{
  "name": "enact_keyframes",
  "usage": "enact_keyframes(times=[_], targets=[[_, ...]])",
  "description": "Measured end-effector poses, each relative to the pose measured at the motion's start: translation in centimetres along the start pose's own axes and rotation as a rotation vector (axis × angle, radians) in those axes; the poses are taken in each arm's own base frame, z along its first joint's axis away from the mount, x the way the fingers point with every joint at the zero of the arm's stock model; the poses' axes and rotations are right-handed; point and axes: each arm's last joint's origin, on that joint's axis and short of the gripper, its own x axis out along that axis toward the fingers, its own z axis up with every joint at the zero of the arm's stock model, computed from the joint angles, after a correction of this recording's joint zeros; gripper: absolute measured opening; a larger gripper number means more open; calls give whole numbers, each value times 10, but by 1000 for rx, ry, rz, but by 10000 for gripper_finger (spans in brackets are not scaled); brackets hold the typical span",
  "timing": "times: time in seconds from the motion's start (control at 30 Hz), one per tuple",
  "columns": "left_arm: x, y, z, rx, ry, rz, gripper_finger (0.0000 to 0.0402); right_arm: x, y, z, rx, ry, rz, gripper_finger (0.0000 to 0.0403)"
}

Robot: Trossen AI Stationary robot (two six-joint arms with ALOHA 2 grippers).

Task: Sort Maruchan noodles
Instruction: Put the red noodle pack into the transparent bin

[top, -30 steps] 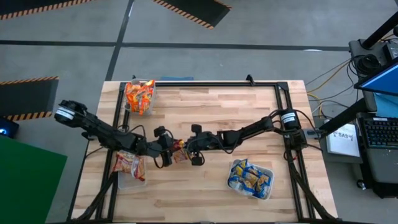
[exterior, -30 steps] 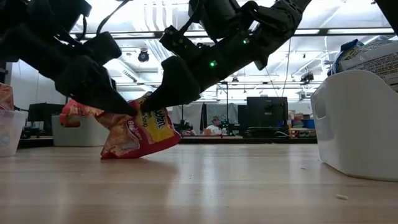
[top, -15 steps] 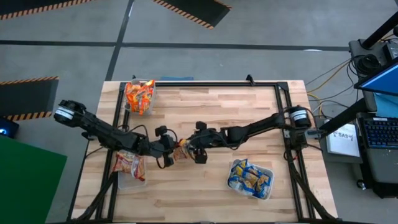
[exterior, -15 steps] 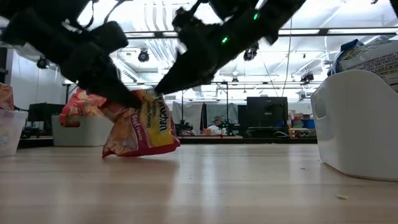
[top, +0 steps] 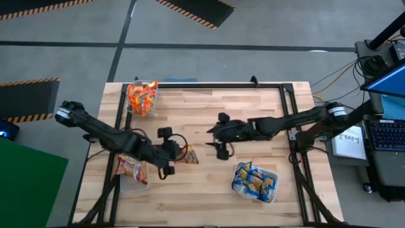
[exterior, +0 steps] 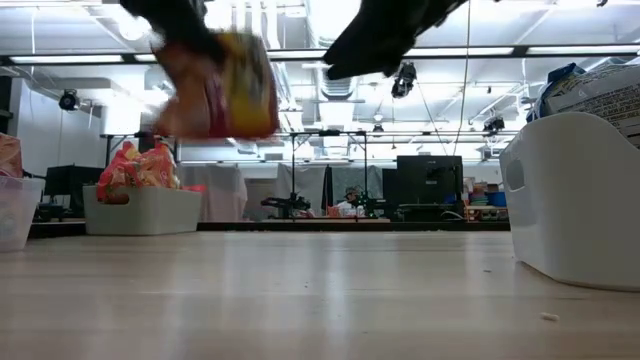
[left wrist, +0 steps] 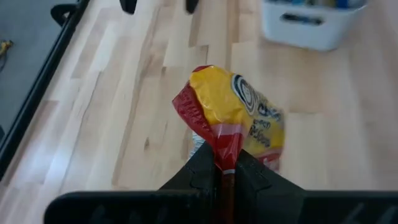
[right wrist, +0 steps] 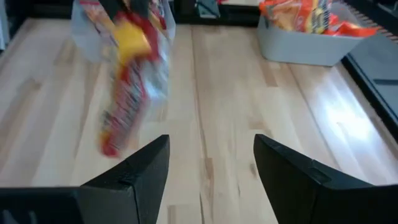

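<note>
The left tool [left wrist: 225, 177] pinches the red-and-yellow crinkly plastic noodle packet [left wrist: 233, 121] by its edge above the wooden tabletop [top: 253, 114], probably bound for sorting; the right tool [right wrist: 210, 163] is spread open, empty.

No brand name or number can be read in full. On the red-and-yellow noodle packet [left wrist: 233, 127] a round dark logo and blurred lettering are seen, possibly a brand mark, but not legible.
</note>
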Motion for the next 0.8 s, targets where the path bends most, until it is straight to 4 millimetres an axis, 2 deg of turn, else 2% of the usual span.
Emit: enact_keyframes(times=[0.2, 0.47, 0.53, 0.63, 0.8], targets=[[-52, 7, 31, -66, 90, 11, 6, -24, -4, -14, 24, -86, 2, 219], [-110, 33, 40, -317, 365, 102, 6, -29, -5, -36, 54, -153, 4, 219], [-116, 35, 40, -354, 422, 82, 6, -28, -5, -39, 62, -154, 5, 219], [-122, 34, 39, -370, 477, -45, 6, -28, -5, -40, 71, -151, 6, 219], [-124, 30, 28, -395, 606, -135, 5, -26, -5, -41, 76, -153, 6, 219]])
